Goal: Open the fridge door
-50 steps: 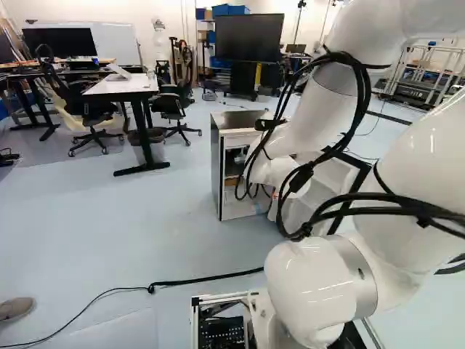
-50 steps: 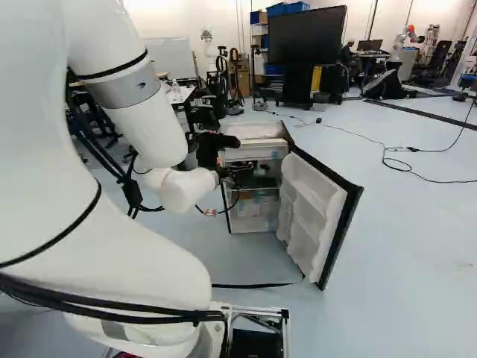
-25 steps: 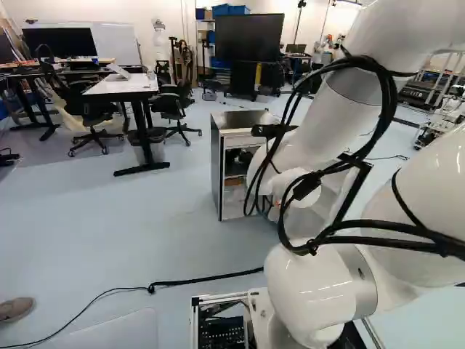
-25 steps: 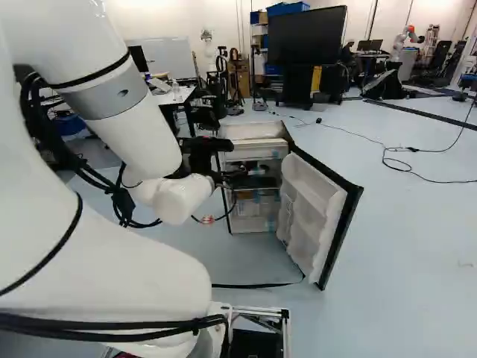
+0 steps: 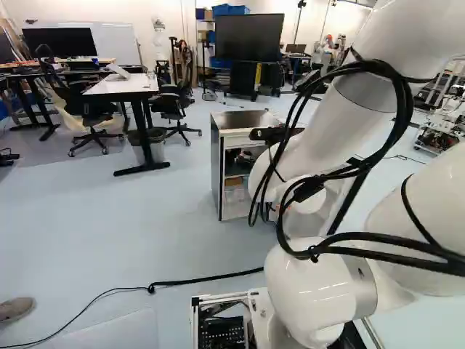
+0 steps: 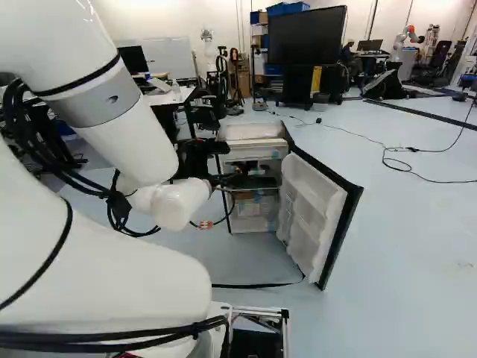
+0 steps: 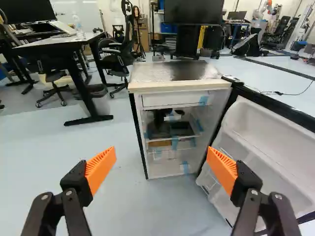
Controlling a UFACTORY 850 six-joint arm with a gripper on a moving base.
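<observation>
So the arm point(image 6: 125, 134) is reaching out with its wrist bent low, gripper point(image 6: 200, 158) aimed at the fridge point(image 7: 157, 73). Orange pads point(image 7: 101, 169) are wide apart, nothing pinched. Blue tape point(image 7: 174, 142) inside the fridge. Fridge door point(image 6: 309, 205) is already open, ahead and off beside one finger, long axis upright, free edge angled back toward the base.

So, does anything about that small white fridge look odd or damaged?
Two things. Strips of blue tape are stuck inside the small white fridge with black sides, like makeshift repairs. Its silvery top has an uneven dark patch, perhaps a stain or reflection. The white-lined door standing wide open simply fits the task.
</observation>
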